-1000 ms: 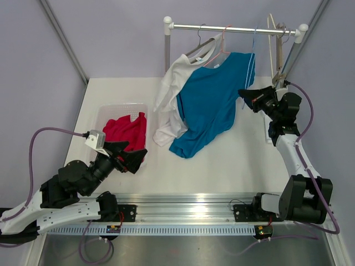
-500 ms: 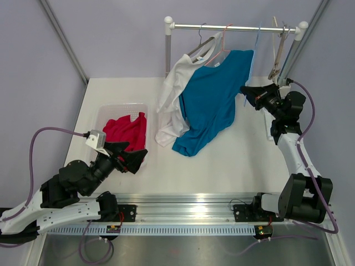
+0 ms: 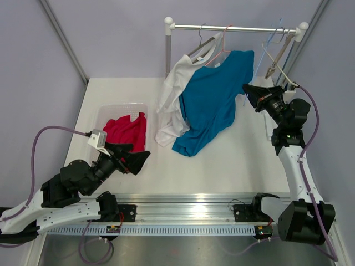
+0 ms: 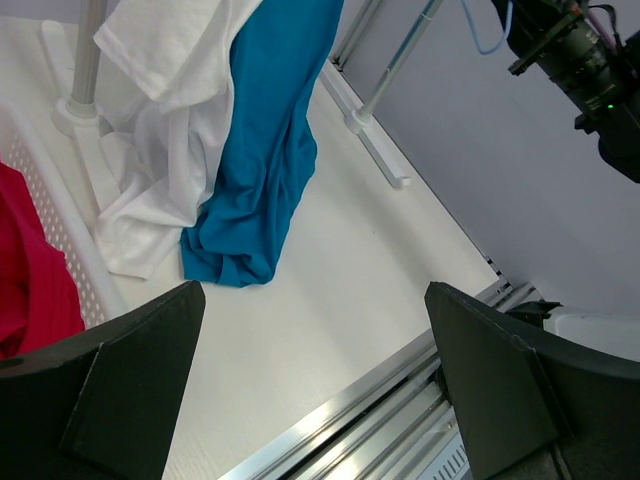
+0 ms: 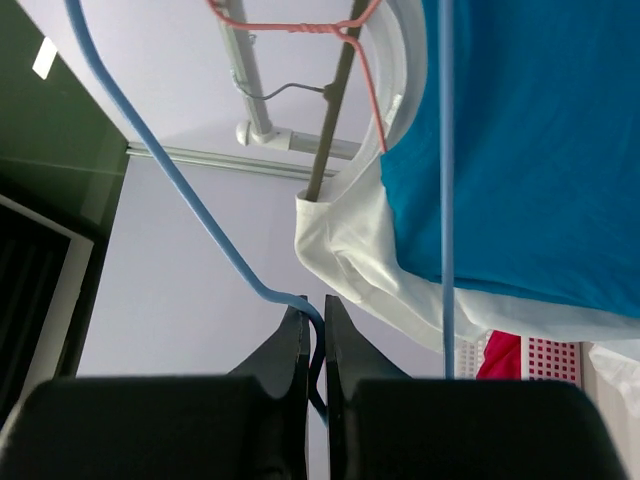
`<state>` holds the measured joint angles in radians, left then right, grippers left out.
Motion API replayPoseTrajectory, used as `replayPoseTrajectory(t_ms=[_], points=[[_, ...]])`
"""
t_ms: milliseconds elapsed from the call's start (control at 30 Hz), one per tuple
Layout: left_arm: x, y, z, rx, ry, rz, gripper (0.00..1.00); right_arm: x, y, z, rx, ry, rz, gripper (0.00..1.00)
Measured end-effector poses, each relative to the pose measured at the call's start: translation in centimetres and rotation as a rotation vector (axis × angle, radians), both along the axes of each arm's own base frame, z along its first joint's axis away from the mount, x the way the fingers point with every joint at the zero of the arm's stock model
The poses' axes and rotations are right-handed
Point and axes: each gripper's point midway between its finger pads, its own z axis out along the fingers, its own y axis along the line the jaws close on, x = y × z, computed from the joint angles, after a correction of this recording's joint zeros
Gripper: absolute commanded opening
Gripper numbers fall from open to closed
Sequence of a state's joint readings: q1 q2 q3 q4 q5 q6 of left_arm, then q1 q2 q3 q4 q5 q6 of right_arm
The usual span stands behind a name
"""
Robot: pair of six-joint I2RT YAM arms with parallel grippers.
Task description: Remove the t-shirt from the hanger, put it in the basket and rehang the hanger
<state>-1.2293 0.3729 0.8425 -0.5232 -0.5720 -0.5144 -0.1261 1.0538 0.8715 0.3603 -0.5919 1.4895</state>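
A blue t-shirt (image 3: 211, 100) hangs on a pink hanger (image 3: 223, 44) from the rail (image 3: 233, 27). A white t-shirt (image 3: 175, 94) hangs beside it on its left. Both hems rest on the table. My right gripper (image 3: 248, 90) is shut on the wire of a bare blue hanger (image 3: 274, 33) just right of the blue shirt. The right wrist view shows the jaws (image 5: 313, 322) pinching that blue wire (image 5: 190, 190), with the blue shirt (image 5: 530, 150) and white shirt (image 5: 370, 250) beyond. My left gripper (image 3: 137, 160) is open and empty by the basket; it also shows in the left wrist view (image 4: 315, 390).
A white basket (image 3: 105, 113) at the left holds a red garment (image 3: 125, 130). A pale wooden hanger (image 3: 275, 61) hangs near the rail's right post (image 3: 302, 30). The rack's left post (image 3: 167, 50) stands behind the white shirt. A metal rail (image 3: 188, 199) runs along the table's near edge.
My right gripper moved right and slightly up, carrying the blue hanger toward the rail's right end, away from the blue shirt. My left gripper shifted slightly right.
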Motion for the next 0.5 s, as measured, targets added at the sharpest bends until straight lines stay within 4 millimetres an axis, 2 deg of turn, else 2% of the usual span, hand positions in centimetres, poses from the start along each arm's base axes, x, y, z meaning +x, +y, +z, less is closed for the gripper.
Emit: replayPoseTrajectory(t_ms=[233,500], points=[[-0.5,-0.5,0.1,-0.024,0.02,-0.031,0.99,3.0,-0.1,-2.7,0.024,0.101,-0.003,0.0],[-0.7,-0.9,0.6,-0.049,0.018,-0.048,0.99,4.7,-0.2,-3.6,0.037,0.139,-0.004,0.0]])
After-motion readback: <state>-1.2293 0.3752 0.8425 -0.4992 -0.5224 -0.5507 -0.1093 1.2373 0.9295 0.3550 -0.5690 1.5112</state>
